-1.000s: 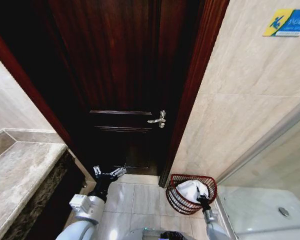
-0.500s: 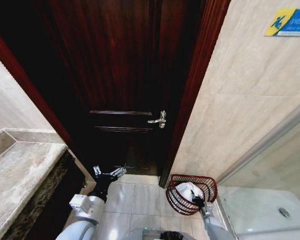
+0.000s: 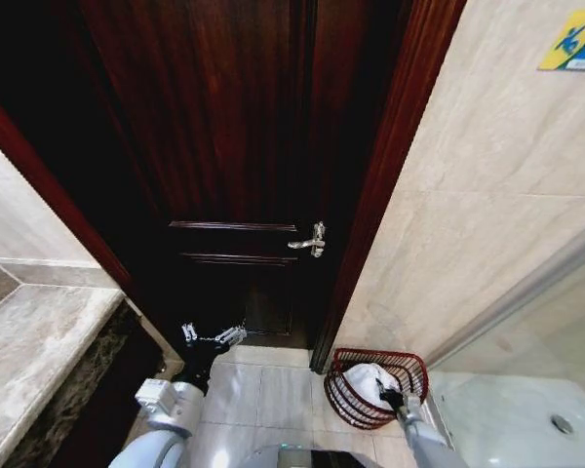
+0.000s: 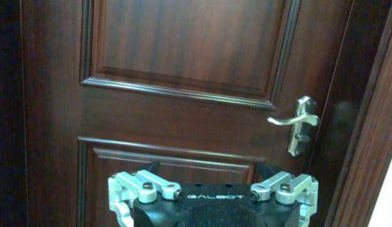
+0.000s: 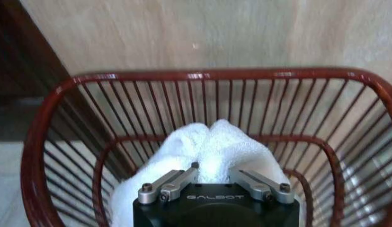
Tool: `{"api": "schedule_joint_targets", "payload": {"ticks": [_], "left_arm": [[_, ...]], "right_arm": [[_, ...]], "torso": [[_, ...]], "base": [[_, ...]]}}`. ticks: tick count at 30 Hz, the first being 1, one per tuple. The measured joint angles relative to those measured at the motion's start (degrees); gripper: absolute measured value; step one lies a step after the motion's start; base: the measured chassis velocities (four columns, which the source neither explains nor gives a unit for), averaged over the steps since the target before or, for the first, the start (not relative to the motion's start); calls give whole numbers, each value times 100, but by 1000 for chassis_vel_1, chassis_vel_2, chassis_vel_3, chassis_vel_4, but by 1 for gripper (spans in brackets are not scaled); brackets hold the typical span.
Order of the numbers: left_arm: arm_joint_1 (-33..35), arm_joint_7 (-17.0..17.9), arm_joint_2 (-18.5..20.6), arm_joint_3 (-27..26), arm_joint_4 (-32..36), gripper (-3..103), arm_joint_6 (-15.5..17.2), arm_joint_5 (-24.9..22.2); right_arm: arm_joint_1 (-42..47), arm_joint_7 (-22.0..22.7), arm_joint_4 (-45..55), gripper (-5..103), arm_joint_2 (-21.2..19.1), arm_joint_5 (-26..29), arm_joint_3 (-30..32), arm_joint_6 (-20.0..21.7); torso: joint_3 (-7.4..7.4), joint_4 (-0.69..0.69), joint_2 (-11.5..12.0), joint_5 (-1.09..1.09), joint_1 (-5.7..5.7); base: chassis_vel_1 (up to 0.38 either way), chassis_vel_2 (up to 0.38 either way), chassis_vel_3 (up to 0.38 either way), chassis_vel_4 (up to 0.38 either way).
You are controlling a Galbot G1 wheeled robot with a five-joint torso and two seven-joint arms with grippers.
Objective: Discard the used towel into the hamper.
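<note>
Our right gripper (image 5: 212,171), jaws clamped on the white fluffy towel (image 5: 212,144), hovers inside the reddish-brown wire hamper (image 5: 202,75) at five o'clock; release seems next. Our left gripper (image 3: 214,336) idles at seven o'clock, jaws spread.

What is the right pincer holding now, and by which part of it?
The right pincer is closed on the white towel, pinching a bunched fold at its top, inside the red wire hamper. The left pincer, near the door, holds nothing.

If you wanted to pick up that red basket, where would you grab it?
Probably by the top rim of the hamper, coming from above. It stands upright and open-topped, and its rim is a thick hoop over thin wire bars, so fingers could close across it. The white towel and right gripper fill the middle, so use a bare stretch of rim.
</note>
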State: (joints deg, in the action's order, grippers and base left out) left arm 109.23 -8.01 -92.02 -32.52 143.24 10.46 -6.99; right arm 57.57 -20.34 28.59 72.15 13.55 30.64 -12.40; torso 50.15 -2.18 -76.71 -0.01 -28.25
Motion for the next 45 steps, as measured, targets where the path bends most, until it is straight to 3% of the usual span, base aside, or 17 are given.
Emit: {"api": "schedule_joint_targets", "payload": {"ticks": [3, 7, 11, 15, 17, 19, 20, 21, 25, 26, 30, 31, 32, 35, 38, 41, 45], "left_arm": [[0, 0, 0, 0, 0, 100, 0, 0], [0, 0, 0, 0, 0, 100, 0, 0], [0, 0, 0, 0, 0, 100, 0, 0], [0, 0, 0, 0, 0, 100, 0, 0], [0, 0, 0, 0, 0, 100, 0, 0], [0, 0, 0, 0, 0, 100, 0, 0], [0, 0, 0, 0, 0, 100, 0, 0], [0, 0, 0, 0, 0, 100, 0, 0], [0, 0, 0, 0, 0, 100, 0, 0], [0, 0, 0, 0, 0, 100, 0, 0], [0, 0, 0, 0, 0, 100, 0, 0], [0, 0, 0, 0, 0, 100, 0, 0], [0, 0, 0, 0, 0, 100, 0, 0], [0, 0, 0, 0, 0, 100, 0, 0], [0, 0, 0, 0, 0, 100, 0, 0], [0, 0, 0, 0, 0, 100, 0, 0], [0, 0, 0, 0, 0, 100, 0, 0]], "right_arm": [[-117, 2, -91, 5, -34, -247, 9, 138], [-371, 82, -287, 5, -135, -1611, 143, 279], [-527, 129, -465, 5, -174, -1989, 182, 399], [-757, 595, -712, 9, -155, -2106, 159, 511], [-819, 794, -775, 15, -141, -2107, 123, 504], [-917, 1091, -833, 25, -78, -1894, 60, 493], [-1026, 1202, -844, 32, 40, -1520, 17, 581], [-1026, 1202, -844, 32, 40, -1520, 17, 581], [-1201, 1134, -945, 48, 386, -1050, -41, 877], [-1201, 1134, -945, 48, 386, -1050, -41, 877], [-1246, 1102, -1074, 71, 622, -1082, -43, 1184], [-1246, 1102, -1074, 71, 622, -1082, -43, 1184], [-1241, 1055, -1075, 71, 647, -1044, -38, 1237], [-1134, 676, -919, 87, 730, -602, -35, 1401], [-1092, 470, -838, 97, 732, -240, -35, 1414], [-1076, 425, -802, 99, 669, -41, -33, 1472], [-1132, 694, -994, 100, 468, -579, -7, 1411]], "torso": [[0, 1, 0, 1, 1], [0, -1, -1, 0, 1], [0, 0, 0, 1, -1], [0, 0, 0, 1, -1], [0, 0, 0, 1, -1], [0, 1, 0, -2, -1], [0, 1, -1, 0, -1], [0, 1, -1, 0, -1], [0, -2, -1, 3, -1], [0, -2, -1, 3, -1], [0, 0, -1, 0, -1], [0, 0, -1, 0, -1], [0, 0, -1, -1, -1], [0, 0, -1, 1, -1], [0, 0, -1, 1, -1], [0, -1, -2, 3, -1], [0, 0, -1, -1, -1]], "base": [[0, 0, 0, 0], [0, 0, 0, 0], [0, 0, 0, 0], [0, 0, 0, 0], [0, 0, 0, 0], [0, 0, 0, 0], [0, 0, 0, 0], [0, 0, 0, 0], [0, 0, 0, 0], [0, 0, 0, 0], [0, 0, 0, 0], [0, 0, 0, 0], [0, 0, 0, 0], [0, 0, 0, 0], [0, 0, 0, 0], [0, 0, 0, 0], [0, 0, 0, 0]]}}
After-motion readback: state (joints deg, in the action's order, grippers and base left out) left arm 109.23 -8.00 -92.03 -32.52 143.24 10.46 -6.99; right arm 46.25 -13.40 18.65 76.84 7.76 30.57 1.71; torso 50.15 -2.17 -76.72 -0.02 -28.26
